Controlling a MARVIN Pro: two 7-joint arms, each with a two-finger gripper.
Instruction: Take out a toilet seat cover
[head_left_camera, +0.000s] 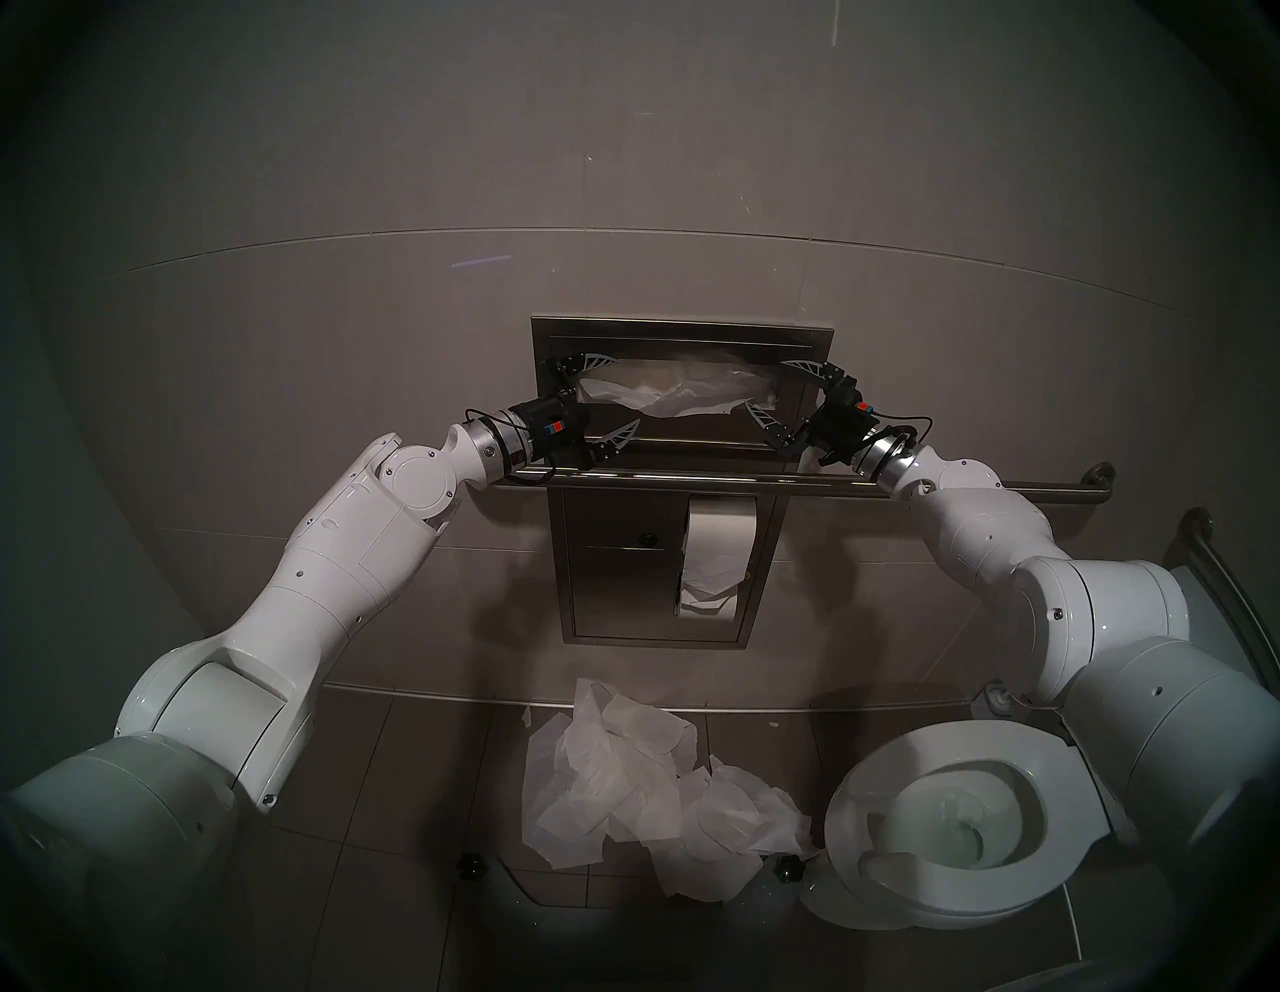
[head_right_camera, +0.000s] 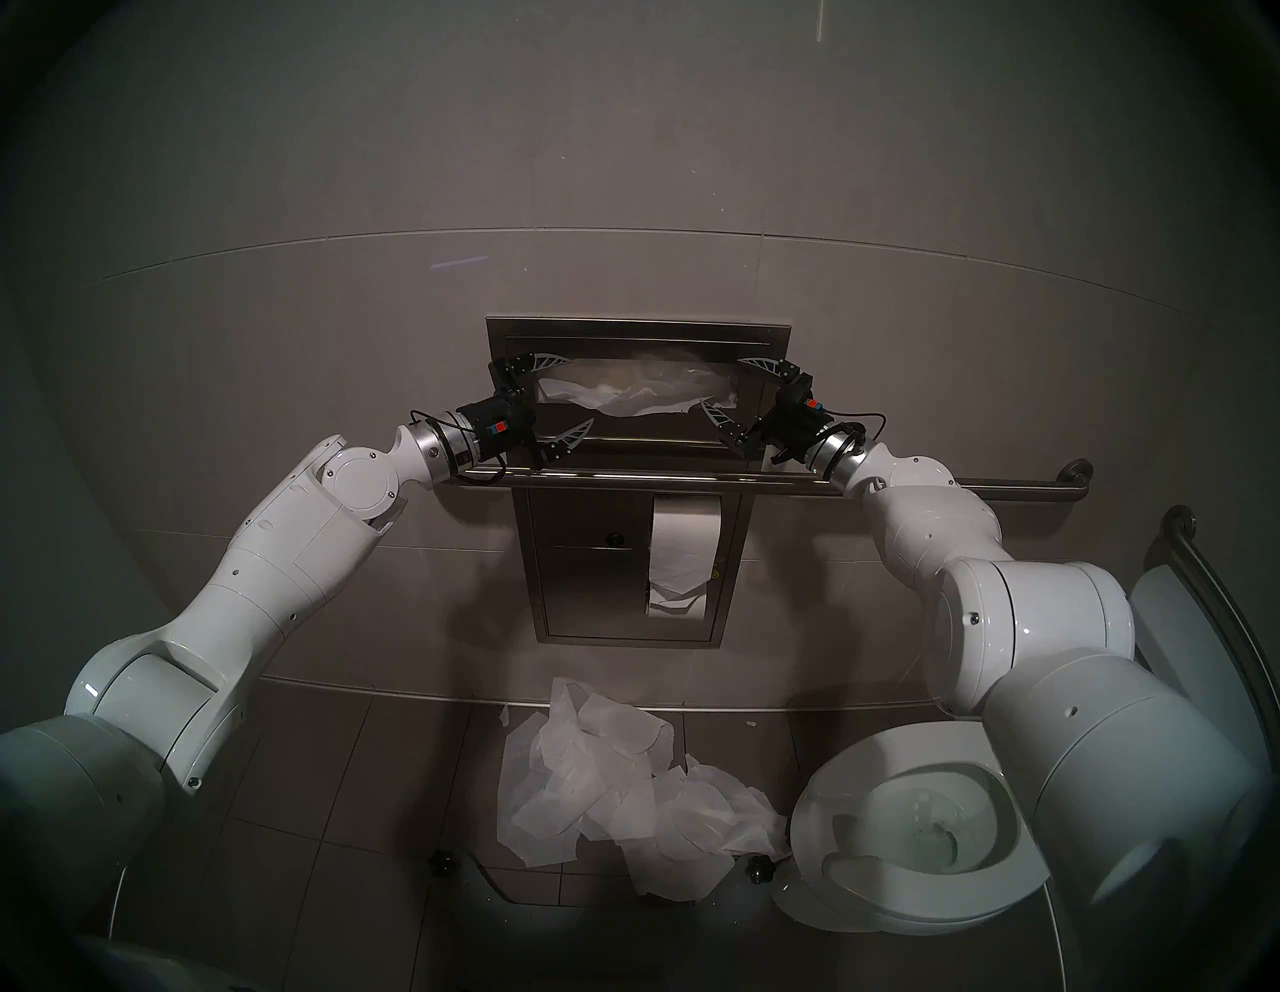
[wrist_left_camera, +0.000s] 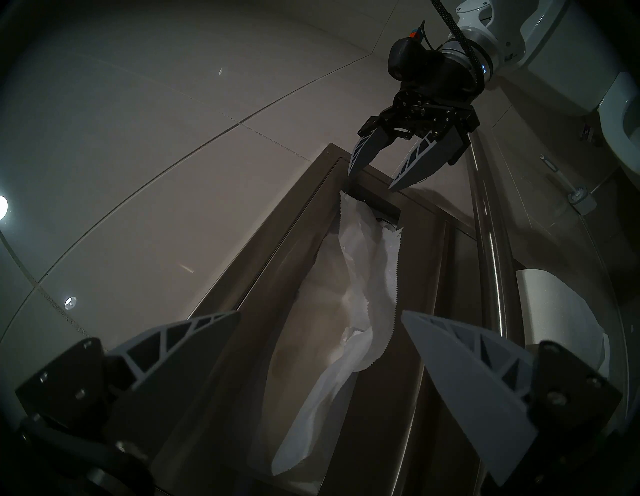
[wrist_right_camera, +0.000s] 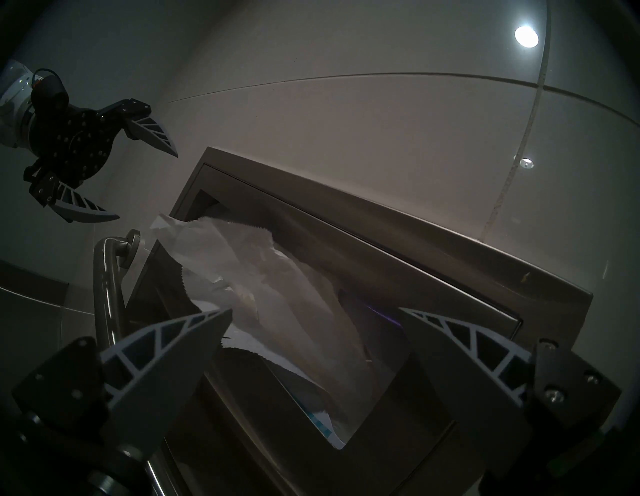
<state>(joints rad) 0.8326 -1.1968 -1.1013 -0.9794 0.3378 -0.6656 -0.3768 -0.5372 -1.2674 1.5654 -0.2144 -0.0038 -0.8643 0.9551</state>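
Both claws stand spread wide at the recessed stainless-steel wall dispenser (head_left_camera: 682, 331), neither touching paper. The left gripper (head_left_camera: 614, 397) faces the left end of the slot; the right gripper (head_left_camera: 780, 386) faces the right end. The toilet seat cover (head_left_camera: 675, 396), a thin translucent white tissue sheet with a serrated edge, hangs crumpled partway out of the opening, still lodged in the dispenser.

Step in hand, as I judge it: closing on the protruding sheet at both ends before drawing it out.

- Each claw should take only the outermost layer. The right wrist view shows several layers bunched together (wrist_right_camera: 263, 277), so a deep bite would likely drag out more than one.
- The fingers (wrist_left_camera: 460, 367) straddle the paper; the pinch belongs on the loose fold, not against the steel rim.
- The tissue looks fragile, with perforated edges. An even, level pull outward from both ends should limit tearing.

Surroundings and obstructions:

- A horizontal polished steel grab bar (head_left_camera: 692, 478) runs just below the slot, directly under both wrists. It limits any downward pull and could snag the sheet.
- A white toilet paper roll (head_left_camera: 717, 554) sits in the lower compartment, clear of the work.
- A heap of wrinkled white sheets (head_left_camera: 644, 783) lies on the grey tiled floor beneath the dispenser.
- A white toilet bowl (head_left_camera: 963, 810) stands on the right, below the right arm.
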